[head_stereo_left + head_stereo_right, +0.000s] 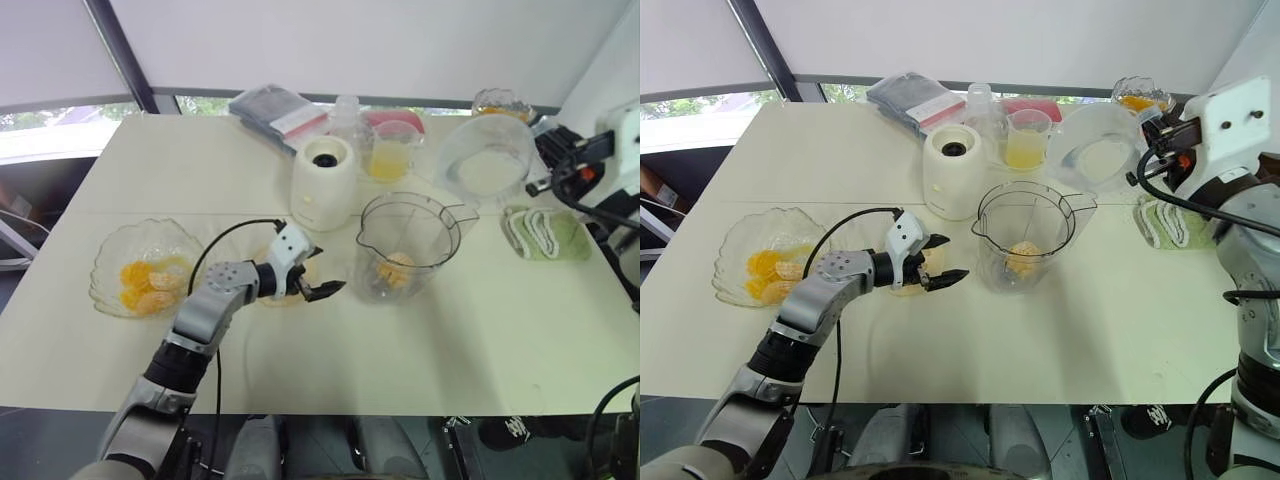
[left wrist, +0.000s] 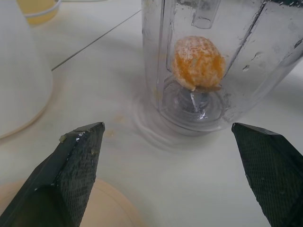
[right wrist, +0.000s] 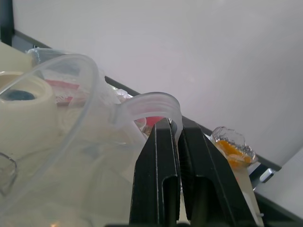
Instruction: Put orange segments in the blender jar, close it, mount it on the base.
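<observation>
The clear blender jar [image 1: 405, 245] stands upright and uncovered at the table's middle, with one orange segment [image 2: 198, 62] on its blades. My left gripper [image 1: 318, 272] hovers open and empty just left of the jar, low over a beige disc [image 1: 283, 293]. A glass bowl [image 1: 110, 262] at the left holds several orange segments [image 1: 146, 285]. The white blender base [image 1: 324, 183] stands behind the jar. My right gripper [image 3: 179, 130] is shut on the handle of a translucent plastic jug [image 1: 487, 160], held up at the back right.
A measuring cup of yellow juice [image 1: 392, 150], a plastic bottle [image 1: 345, 118] and a grey packet [image 1: 280, 115] line the back edge. A small glass dish [image 1: 500, 103] with orange sits far right. A green cloth [image 1: 545, 235] lies right of the jar.
</observation>
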`<act>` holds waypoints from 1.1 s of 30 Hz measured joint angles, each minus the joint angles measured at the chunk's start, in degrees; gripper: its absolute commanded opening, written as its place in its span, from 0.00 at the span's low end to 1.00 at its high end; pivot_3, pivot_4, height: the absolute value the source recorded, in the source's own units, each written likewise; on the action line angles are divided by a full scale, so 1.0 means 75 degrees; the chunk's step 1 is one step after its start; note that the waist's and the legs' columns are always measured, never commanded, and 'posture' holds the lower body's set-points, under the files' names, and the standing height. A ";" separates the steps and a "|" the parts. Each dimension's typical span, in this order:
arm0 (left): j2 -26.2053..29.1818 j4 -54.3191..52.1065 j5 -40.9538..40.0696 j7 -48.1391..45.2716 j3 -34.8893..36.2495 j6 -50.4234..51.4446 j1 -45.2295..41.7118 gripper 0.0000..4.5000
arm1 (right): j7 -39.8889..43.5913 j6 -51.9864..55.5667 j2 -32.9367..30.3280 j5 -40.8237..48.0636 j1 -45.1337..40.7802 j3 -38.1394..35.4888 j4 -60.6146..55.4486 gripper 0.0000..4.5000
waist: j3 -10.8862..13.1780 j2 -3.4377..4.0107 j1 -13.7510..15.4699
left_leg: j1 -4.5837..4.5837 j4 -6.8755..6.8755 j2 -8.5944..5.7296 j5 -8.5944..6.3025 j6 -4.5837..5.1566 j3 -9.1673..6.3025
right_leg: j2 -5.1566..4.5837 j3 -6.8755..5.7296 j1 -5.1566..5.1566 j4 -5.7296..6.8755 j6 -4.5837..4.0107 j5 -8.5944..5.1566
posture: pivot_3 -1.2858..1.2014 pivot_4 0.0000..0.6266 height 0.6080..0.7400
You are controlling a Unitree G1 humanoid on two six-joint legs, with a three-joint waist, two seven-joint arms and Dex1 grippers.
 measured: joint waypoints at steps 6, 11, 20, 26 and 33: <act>0.0020 0.0030 0.0070 0.0003 -0.0010 -0.0069 0.0027 1.00 | 0.0263 -0.0474 -0.0143 -0.0490 0.0195 0.0170 -0.0051 0.01 | 0.0000 0.0000 0.0000 | 0.0000 0.0000 -0.0001 0.0000 0.0000 0.0001 | 0.0000 0.0000 0.0000 0.0000 0.0000 0.0000 | 0.52 0.24 1.00; 0.0019 0.0030 0.0080 0.0007 -0.0012 -0.0071 0.0098 1.00 | 0.0569 -0.0881 -0.0324 -0.0860 0.0507 0.0224 -0.0175 0.01 | 0.0000 0.0000 -0.0001 | 0.0001 0.0001 -0.0002 0.0000 0.0000 0.0000 | 0.0001 -0.0001 0.0000 0.0000 0.0000 0.0000 | 0.52 0.24 1.00; 0.0065 0.0030 0.0132 -0.0004 -0.0010 -0.0162 0.0097 1.00 | 0.0810 -0.1359 -0.0320 -0.1350 0.0652 0.0324 -0.0175 0.01 | -0.0001 -0.0001 0.0000 | 0.0004 0.0004 -0.0007 0.0000 0.0000 0.0001 | 0.0001 -0.0001 0.0002 0.0002 0.0000 0.0000 | 0.52 0.24 1.00; 0.0072 0.0030 0.0134 -0.0006 -0.0010 -0.0170 0.0097 1.00 | 0.0873 -0.1363 -0.0284 -0.1405 0.0641 0.0369 -0.0173 0.01 | -0.0001 -0.0001 0.0006 | 0.0003 0.0004 -0.0007 0.0000 0.0000 0.0001 | 0.0001 -0.0001 0.0003 0.0002 0.0000 0.0000 | 0.52 0.24 1.00; 0.0070 0.0031 0.0136 -0.0005 -0.0011 -0.0180 0.0097 1.00 | 0.0892 -0.1365 -0.0279 -0.1423 0.0618 0.0372 -0.0157 0.01 | -0.0001 -0.0001 0.0005 | 0.0003 0.0004 -0.0009 0.0000 0.0000 0.0001 | 0.0001 0.0000 0.0002 0.0003 0.0000 0.0000 | 0.52 0.24 1.00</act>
